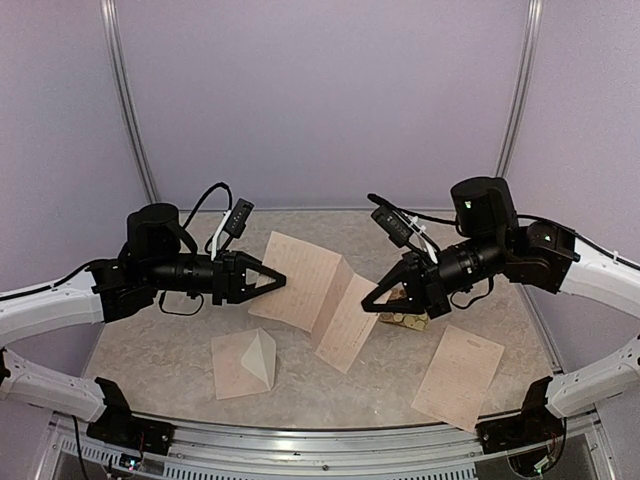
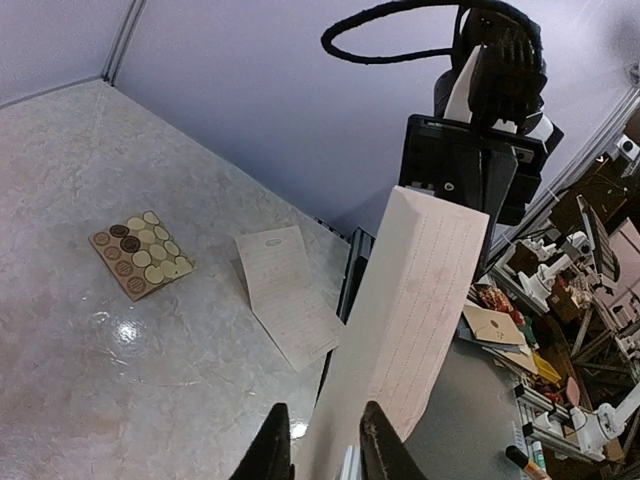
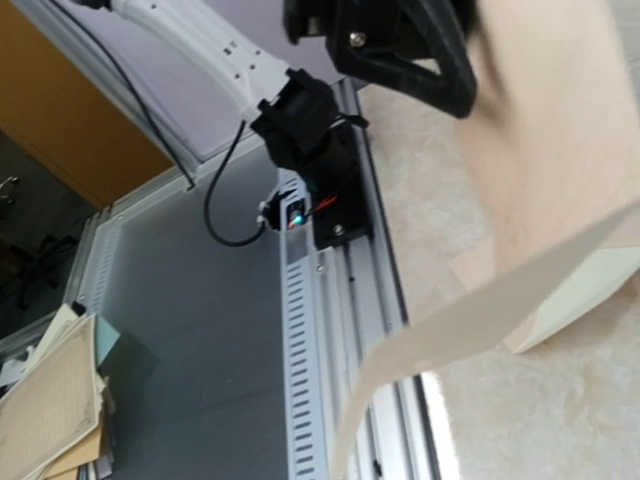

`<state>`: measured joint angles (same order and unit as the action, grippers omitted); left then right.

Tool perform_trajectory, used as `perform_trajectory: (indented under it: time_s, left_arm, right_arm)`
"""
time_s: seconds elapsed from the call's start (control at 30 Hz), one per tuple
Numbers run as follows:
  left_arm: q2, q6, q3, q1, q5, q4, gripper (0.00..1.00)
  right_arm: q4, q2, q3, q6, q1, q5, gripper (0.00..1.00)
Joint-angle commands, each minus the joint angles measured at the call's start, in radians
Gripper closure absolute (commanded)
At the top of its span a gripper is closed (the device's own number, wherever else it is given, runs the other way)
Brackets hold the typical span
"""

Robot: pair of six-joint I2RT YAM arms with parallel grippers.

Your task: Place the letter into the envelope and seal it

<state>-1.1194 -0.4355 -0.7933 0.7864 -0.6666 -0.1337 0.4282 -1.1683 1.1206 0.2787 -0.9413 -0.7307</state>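
Observation:
The letter [image 1: 300,280], a pale lined sheet creased down its middle, hangs between my two grippers above the table. My left gripper [image 1: 280,280] grips its left edge; in the left wrist view the sheet [image 2: 420,290] runs from between my fingers [image 2: 272,445] toward the right gripper [image 2: 470,150]. My right gripper [image 1: 368,305] holds the right edge; in the right wrist view the bowed sheet [image 3: 560,150] fills the right side and my fingers are hidden. The cream-pink envelope [image 1: 243,365], flap raised, lies on the table near the front left, apart from both grippers.
A second handwritten sheet [image 1: 458,377] lies flat at the front right; it also shows in the left wrist view [image 2: 290,295]. A tan sheet of round stickers [image 1: 408,320] lies under the right gripper, also in the left wrist view [image 2: 140,252]. The metal front rail [image 3: 310,330] borders the table.

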Motion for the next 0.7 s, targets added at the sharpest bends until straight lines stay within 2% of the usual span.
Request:
perform_trajectory:
  time_s: [0.0, 0.07, 0.1, 0.23, 0.3, 0.4, 0.47, 0.6, 0.67]
  left_arm:
    - [0.008, -0.017, 0.012, 0.009, -0.010, -0.041, 0.88]
    - [0.009, -0.021, 0.013, 0.019, 0.014, -0.049, 1.00]
    - [0.012, -0.023, 0.016, 0.025, 0.034, -0.056, 1.00]
    - [0.055, -0.068, 0.059, 0.031, 0.070, -0.150, 1.00]
    - [0.081, -0.090, 0.078, 0.033, 0.063, -0.202, 1.00]
    - [0.100, -0.086, 0.074, 0.034, 0.048, -0.201, 1.00]
    - [0.106, -0.082, 0.068, 0.035, 0.037, -0.198, 1.00]
    - [0.111, -0.081, 0.052, 0.040, 0.010, -0.196, 1.00]
    - [0.115, -0.081, 0.047, 0.043, -0.001, -0.198, 1.00]
  right_arm:
    - [-0.008, 0.013, 0.032, 0.012, -0.005, 0.047, 1.00]
    - [-0.031, 0.012, 0.023, 0.028, -0.005, 0.064, 1.00]
    - [-0.052, 0.015, 0.016, 0.037, -0.004, 0.073, 0.93]
    - [-0.217, 0.074, -0.050, 0.101, -0.002, 0.178, 0.38]
    - [-0.282, 0.128, -0.088, 0.158, 0.023, 0.298, 0.24]
    - [-0.385, 0.203, -0.174, 0.256, 0.102, 0.426, 0.13]
    - [-0.425, 0.248, -0.236, 0.327, 0.157, 0.489, 0.10]
    - [-0.438, 0.281, -0.315, 0.411, 0.226, 0.549, 0.09]
    - [-0.401, 0.259, -0.313, 0.401, 0.231, 0.564, 0.09]
